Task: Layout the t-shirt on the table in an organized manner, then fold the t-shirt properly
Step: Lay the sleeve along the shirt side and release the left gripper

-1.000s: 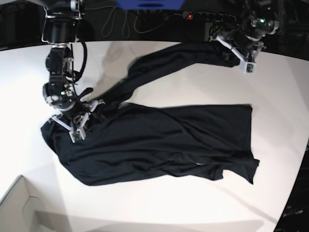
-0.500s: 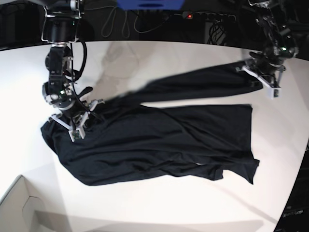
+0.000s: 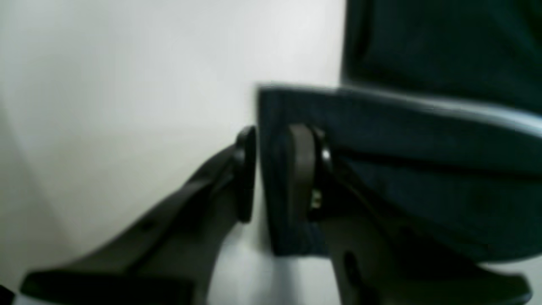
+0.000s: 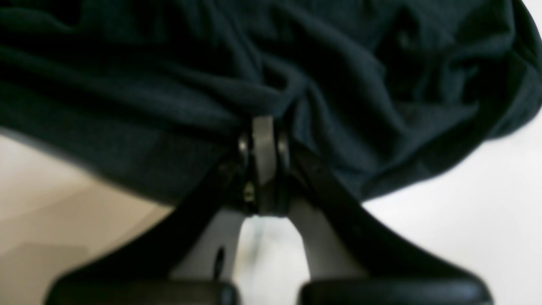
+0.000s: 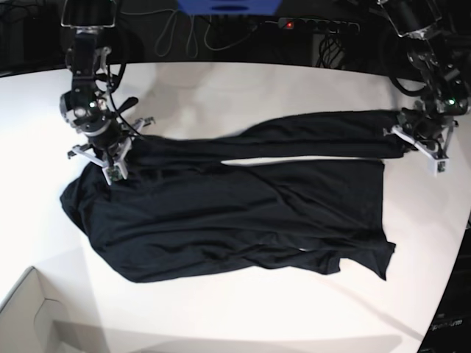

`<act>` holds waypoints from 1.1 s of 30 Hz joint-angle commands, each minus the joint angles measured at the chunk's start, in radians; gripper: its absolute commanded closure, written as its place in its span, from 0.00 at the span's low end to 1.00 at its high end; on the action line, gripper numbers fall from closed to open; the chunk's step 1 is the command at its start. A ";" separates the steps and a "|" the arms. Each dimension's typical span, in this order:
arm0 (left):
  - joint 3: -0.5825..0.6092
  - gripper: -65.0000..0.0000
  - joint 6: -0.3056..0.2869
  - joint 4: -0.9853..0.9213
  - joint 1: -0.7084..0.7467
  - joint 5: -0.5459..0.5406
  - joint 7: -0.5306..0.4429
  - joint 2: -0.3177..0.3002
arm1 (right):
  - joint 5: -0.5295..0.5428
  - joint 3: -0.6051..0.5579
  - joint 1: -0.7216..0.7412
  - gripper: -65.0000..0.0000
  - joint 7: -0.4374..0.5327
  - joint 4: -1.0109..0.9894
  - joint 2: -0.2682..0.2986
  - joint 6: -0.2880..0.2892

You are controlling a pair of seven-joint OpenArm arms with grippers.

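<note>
- Left wrist view: your left gripper (image 3: 275,173) has its jaws narrowly parted around a folded hem of the shirt (image 3: 423,169), which fills the gap between the pads. The table (image 3: 127,84) shows pale behind. The picture is blurred, so you cannot read how deep the cloth sits.
- Right wrist view: your right gripper (image 4: 263,165) is fully closed, with a bunched fold of shirt (image 4: 169,84) pinched at the tips. Cloth fills much of the upper frame, so which part of the garment you hold is hidden.
- Base view: the shirt (image 5: 243,213) lies mid-table (image 5: 221,316), a long strip pulled taut between the right gripper (image 5: 110,158) at left and the left gripper (image 5: 419,140) at right; the body lies creased nearer the camera.
- Handling: judge it light, soft and limp. It will sag and slide easily, so grip hems or seams, not loose folds.
</note>
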 commanded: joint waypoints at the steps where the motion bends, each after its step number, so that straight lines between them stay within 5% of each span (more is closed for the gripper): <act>1: -0.005 0.80 -0.003 0.052 -0.010 -0.012 -0.020 -0.012 | 0.010 0.003 -0.003 1.00 0.025 0.051 0.009 0.002; 11: -0.045 0.78 0.009 0.282 -0.019 0.000 -0.018 0.057 | 0.012 0.003 -0.118 1.00 0.017 0.293 -0.023 0.002; 15: 0.007 0.58 0.009 0.266 -0.087 0.000 -0.018 0.050 | 0.012 -0.004 -0.152 1.00 0.019 0.301 -0.026 0.003; 25: 0.065 0.58 0.012 -0.123 -0.394 0.067 -0.044 0.079 | 0.013 -0.001 -0.210 1.00 0.023 0.298 -0.028 0.003; 33: 0.067 0.58 0.012 -0.390 -0.483 0.313 -0.296 0.137 | 0.013 0.002 -0.230 1.00 0.025 0.298 -0.025 0.003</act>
